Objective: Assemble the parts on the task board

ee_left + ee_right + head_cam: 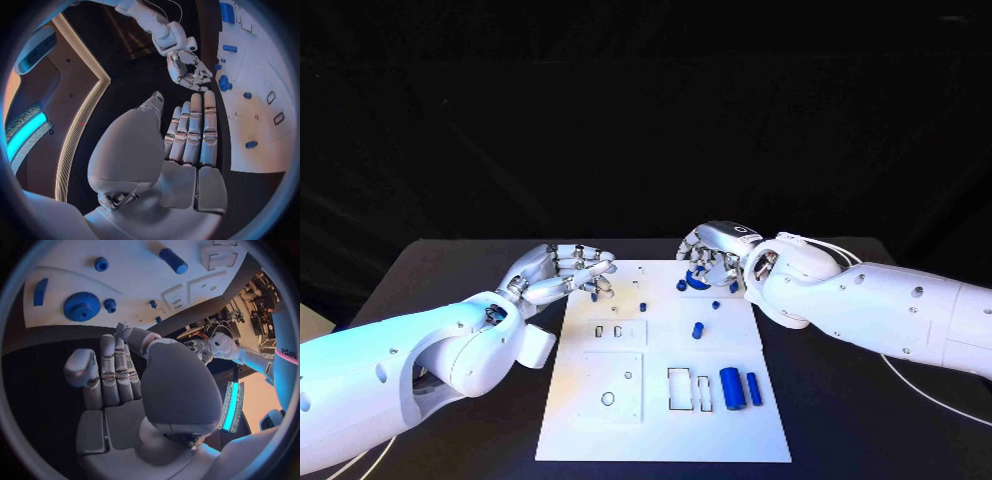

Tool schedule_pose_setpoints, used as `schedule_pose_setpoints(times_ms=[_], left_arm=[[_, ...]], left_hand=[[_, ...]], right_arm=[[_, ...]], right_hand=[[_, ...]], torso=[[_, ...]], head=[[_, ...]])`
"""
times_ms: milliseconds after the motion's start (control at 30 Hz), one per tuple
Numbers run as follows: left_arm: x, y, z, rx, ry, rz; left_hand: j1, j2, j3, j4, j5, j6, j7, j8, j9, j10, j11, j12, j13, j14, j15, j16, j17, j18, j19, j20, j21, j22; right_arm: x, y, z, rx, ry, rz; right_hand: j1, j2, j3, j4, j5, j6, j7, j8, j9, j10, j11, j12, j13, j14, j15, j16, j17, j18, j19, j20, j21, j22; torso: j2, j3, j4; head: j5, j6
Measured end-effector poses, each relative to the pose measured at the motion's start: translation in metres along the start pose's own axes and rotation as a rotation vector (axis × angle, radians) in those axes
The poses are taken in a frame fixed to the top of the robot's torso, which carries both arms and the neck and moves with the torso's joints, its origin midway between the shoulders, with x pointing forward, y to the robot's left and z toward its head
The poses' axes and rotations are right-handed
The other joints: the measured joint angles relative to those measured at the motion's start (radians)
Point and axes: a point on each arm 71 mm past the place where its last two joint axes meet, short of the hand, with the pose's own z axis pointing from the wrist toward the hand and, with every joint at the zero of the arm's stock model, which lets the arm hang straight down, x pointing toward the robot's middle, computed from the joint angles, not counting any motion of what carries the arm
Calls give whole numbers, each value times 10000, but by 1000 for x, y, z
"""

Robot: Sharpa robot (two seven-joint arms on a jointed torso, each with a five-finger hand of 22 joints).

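a white task board (661,440) lies on a black surface (444,260). near its closest edge, toward the right, two blue cylinders (730,385) lie side by side next to rectangular slots. further along the board, small blue pegs (698,328) stand apart. at the board's far edge a blue gear (81,306) and a curved blue piece (40,291) rest. the left robot hand (567,272) hovers at the board's far left corner, fingers partly curled toward the thumb, holding nothing. the right robot hand (711,255) hangs over the gear, fingers curled; whether it grips anything i cannot tell. risk: a careless descent could knock the loose gear or pegs off the board.
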Motion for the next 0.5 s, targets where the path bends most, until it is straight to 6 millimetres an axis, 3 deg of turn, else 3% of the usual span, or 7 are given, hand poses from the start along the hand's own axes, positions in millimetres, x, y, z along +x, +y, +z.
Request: schedule_pose_setpoints(times_ms=[100, 167, 200, 267, 333, 433, 500], left_arm=[[0, 1, 1, -40, 32, -10], [1, 1, 1, -65, 64, -21], [1, 1, 1, -74, 75, -25], [1, 1, 1, -91, 94, -31], [1, 1, 1, -111, 114, -38], [1, 1, 1, -135, 138, -46], [1, 1, 0, -148, 150, -49]], left_hand=[[-39, 39, 0, 0, 0, -35, 36, -37, 0, -36, 35, 0, 0, 0, 0, -25, 0, 1, 0, 0, -41, -17], [-39, 39, 0, 0, 0, -36, 35, -37, 0, -36, 36, 0, 1, 0, 0, -48, 0, 1, 0, 0, -41, -17], [-39, 39, 0, 0, 0, -35, 35, -36, 0, -36, 35, 0, 0, -6, 6, -49, 1, 1, -37, 37, -41, -18], [-39, 39, 0, 0, 0, -35, 35, -37, 0, -36, 35, 0, 1, -37, 37, -49, 10, 1, -36, 36, -41, -17], [-39, 39, 0, 0, 0, -35, 35, -36, 4, -35, 35, 0, 1, -37, 36, -49, 10, 1, -36, 36, -41, -31], [-39, 39, 0, 0, 0, -47, 24, -36, 9, -35, 35, -21, 0, -37, 36, -61, 9, 0, -35, 36, -61, -33], [-38, 39, 0, 0, 0, -72, -1, -36, 8, -35, 35, -40, -8, -36, 37, -88, 9, 1, -36, 36, -79, -32]], right_arm=[[2, 2, 2, 22, -24, -40], [4, 3, 3, 22, 1, -104], [5, 4, 3, 24, 16, -139], [8, 5, 4, 32, 50, -221], [11, 6, 5, 54, 87, -323], [15, 5, 5, 106, 152, -463], [18, 5, 5, 149, 204, -561]], right_hand=[[-548, -92, -296, 313, 0, 254, -210, 227, 230, -156, -151, 329, 452, 219, -98, 440, 141, -89, 385, -87, 370, 638], [-657, -80, -352, 449, 0, 409, -329, 336, 353, -143, -260, 489, 674, 500, -190, 591, 103, -507, 1258, -179, 1439, 2345], [-711, -122, -381, 509, 0, 422, -343, 336, 400, -200, -300, 518, 748, 579, -220, 648, 40, -546, 1441, -205, 1694, 2709], [-797, -116, -370, 623, 0, 464, -387, 378, 472, -341, -314, 518, 834, 699, -243, 738, -58, -598, 1654, -232, 2040, 2984], [-799, -117, -369, 705, 0, 530, -453, 451, 560, -351, -324, 597, 957, 895, -291, 872, -190, -852, 1697, -277, 2508, 3042], [-929, -247, -390, 778, 0, 561, -485, 491, 654, -438, -398, 638, 1069, 906, -312, 909, -372, -855, 1696, -277, 2414, 3045], [-1040, -354, -469, 857, 0, 502, -468, 490, 714, -1053, -275, 413, 1059, 479, -182, 920, -516, -727, 1412, -227, 1841, 2839]], torso=[[6, 0, -1], [10, 0, -4], [12, 0, -4], [19, -1, -6], [25, -1, -5], [32, -1, -3], [37, 0, 2]], head=[[10, -7], [11, -12], [12, -15], [12, -28], [13, -39], [2, -73], [0, -92]])
